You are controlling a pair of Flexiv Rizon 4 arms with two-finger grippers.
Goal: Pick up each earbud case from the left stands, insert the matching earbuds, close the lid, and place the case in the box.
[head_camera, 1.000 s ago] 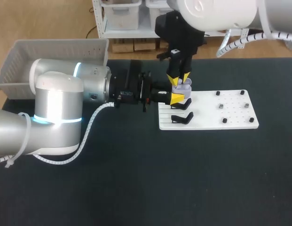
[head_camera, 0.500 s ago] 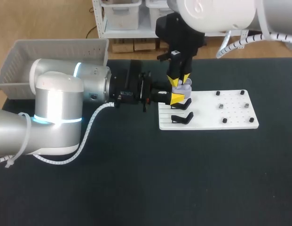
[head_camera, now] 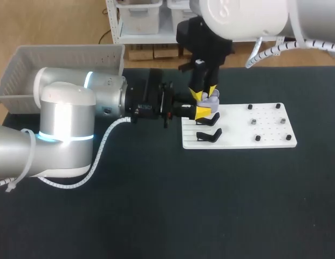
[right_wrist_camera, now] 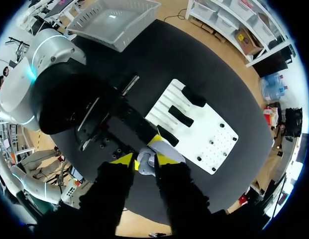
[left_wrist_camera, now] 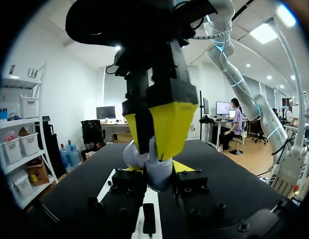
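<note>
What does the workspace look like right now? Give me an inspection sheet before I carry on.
Surface: dark table carrying a white board.
Job's things: earbud case held above the board's left end; two black stands empty; grey box at the far left corner, with nothing visible inside it.
Clutter: nothing seen; only small black pegs on the board.
Grippers: left gripper comes in sideways and is shut on the case; right gripper is directly above the case, grip unclear.
Cables: white spiral hose loops under the left arm, off the board.
Surroundings: nothing seen reaching over the table.
</note>
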